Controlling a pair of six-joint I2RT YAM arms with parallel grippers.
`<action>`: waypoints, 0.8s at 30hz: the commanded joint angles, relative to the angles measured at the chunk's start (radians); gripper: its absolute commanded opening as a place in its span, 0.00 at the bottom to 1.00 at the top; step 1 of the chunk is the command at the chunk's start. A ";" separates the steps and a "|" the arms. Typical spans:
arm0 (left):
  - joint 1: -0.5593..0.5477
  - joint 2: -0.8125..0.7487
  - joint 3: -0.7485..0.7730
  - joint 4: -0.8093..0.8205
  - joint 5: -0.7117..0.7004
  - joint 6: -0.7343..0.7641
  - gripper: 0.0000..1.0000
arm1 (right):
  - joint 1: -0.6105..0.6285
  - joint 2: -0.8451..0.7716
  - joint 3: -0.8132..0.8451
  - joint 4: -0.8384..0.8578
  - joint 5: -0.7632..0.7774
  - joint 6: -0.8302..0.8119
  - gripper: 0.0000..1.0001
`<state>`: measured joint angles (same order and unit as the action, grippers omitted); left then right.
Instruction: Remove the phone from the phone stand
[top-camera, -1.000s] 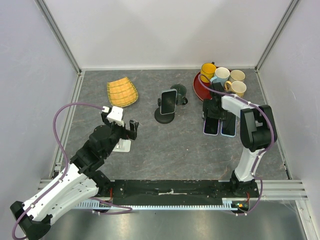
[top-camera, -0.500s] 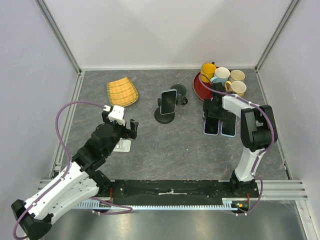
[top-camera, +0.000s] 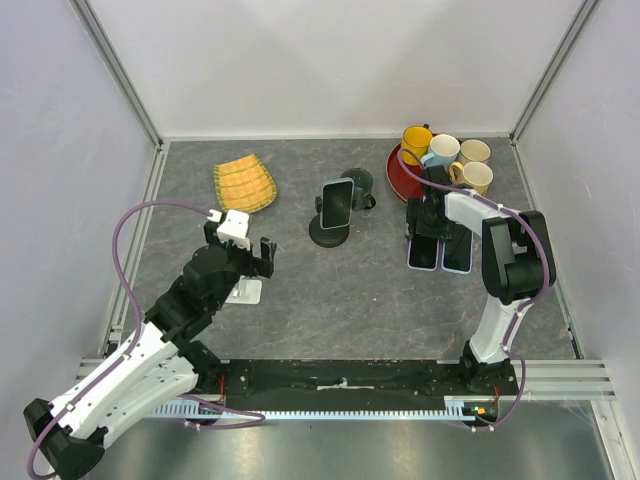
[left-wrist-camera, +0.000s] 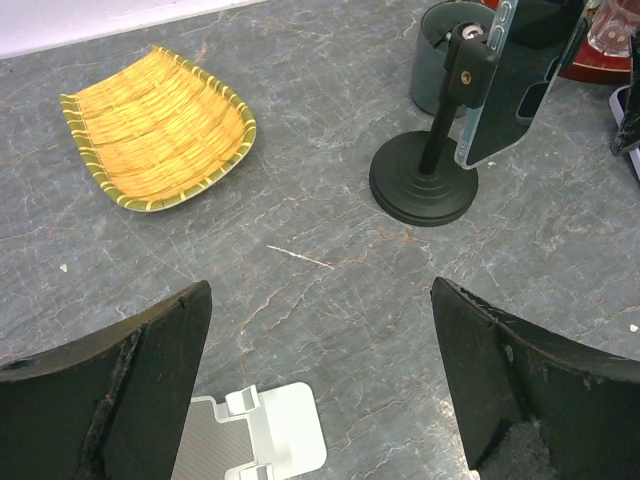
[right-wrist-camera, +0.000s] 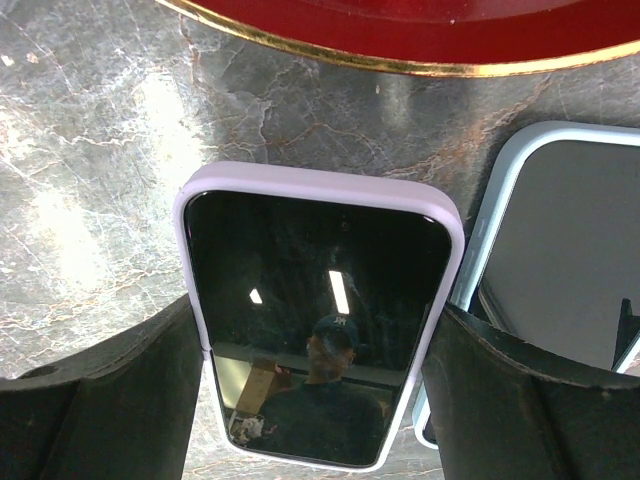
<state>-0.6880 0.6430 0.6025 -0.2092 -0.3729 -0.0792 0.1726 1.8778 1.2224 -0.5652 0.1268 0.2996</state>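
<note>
Item: dark-screened phone in a pale case (top-camera: 337, 202), mounted tilted on the black round-based phone stand (top-camera: 329, 235) at mid-table, near a dark cup (top-camera: 357, 183); not yet removed. Left gripper (top-camera: 244, 250): fingers spread wide, holding nothing, hovering above a small white plastic stand (top-camera: 243, 290) at near left and looking towards the black stand, well apart from it. Right gripper (top-camera: 428, 216): jaws wide, straddling a lilac-cased phone (right-wrist-camera: 320, 310) lying flat on the table at right, just beside a light-blue-cased phone (right-wrist-camera: 560, 260); you cannot tell from these views whether its pads touch the lilac case. Step in hand, as judged: the right arm's handling of the lilac-cased phone. Handling notes for you: come in level with the phone's long edges, which the left wrist view shows angled to the right of the stem, and close on those edges, not on the clamp. The stand looks top-heavy on a narrow stem, so bring the right gripper over to press the base down before you pull. Ease the phone out along the cradle's line. Steer clear of the yellow woven tray (top-camera: 245, 185) at far left and the red plate (top-camera: 400, 178) of mugs at far right. Markings: no brand, label or writing can be read on any item.
</note>
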 joint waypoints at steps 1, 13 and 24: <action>0.008 -0.014 0.017 0.021 -0.011 0.035 0.97 | -0.015 0.041 -0.037 -0.015 0.148 -0.033 0.82; 0.018 -0.014 0.017 0.022 0.000 0.032 0.96 | -0.016 0.034 -0.034 -0.024 0.181 -0.034 0.92; 0.019 -0.017 0.017 0.022 0.002 0.032 0.96 | -0.015 0.041 -0.009 -0.028 0.243 -0.085 0.85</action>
<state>-0.6735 0.6323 0.6025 -0.2100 -0.3717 -0.0792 0.1734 1.8751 1.2243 -0.5495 0.2104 0.2840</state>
